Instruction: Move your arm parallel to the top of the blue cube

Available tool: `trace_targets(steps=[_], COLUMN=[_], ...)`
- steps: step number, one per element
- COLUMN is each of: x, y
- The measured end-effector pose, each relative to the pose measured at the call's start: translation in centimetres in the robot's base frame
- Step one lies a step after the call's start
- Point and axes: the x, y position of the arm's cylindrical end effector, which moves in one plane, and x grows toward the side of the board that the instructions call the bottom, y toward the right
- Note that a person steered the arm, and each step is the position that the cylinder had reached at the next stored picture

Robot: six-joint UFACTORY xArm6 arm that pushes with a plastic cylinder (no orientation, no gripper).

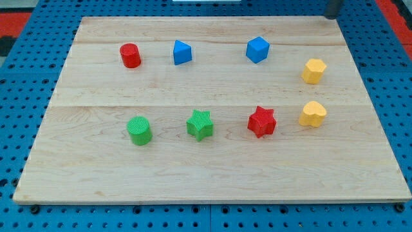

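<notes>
Camera view: the wooden board [212, 174] carries two rows of blocks. Along the top row sit a red cylinder [130, 55], a blue wedge-like block [182, 52], the blue cube [257, 49] and a yellow block [314, 71]. Below lie a green cylinder [139, 131], green star [200, 124], red star [262, 122] and yellow heart [313, 114]. A dark shape at the view's top right corner is the rod; my tip itself shows at the board's far right corner, and there is no gripper to open or close.

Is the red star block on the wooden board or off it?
On it. The red star lies fully on the wooden board, between the green star and a yellow block, well inside the board's edges.
</notes>
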Motion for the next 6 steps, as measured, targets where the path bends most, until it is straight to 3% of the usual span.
trace_targets(steps=[4, 6], x=[0.0, 0.1], y=[-2.7, -9.2])
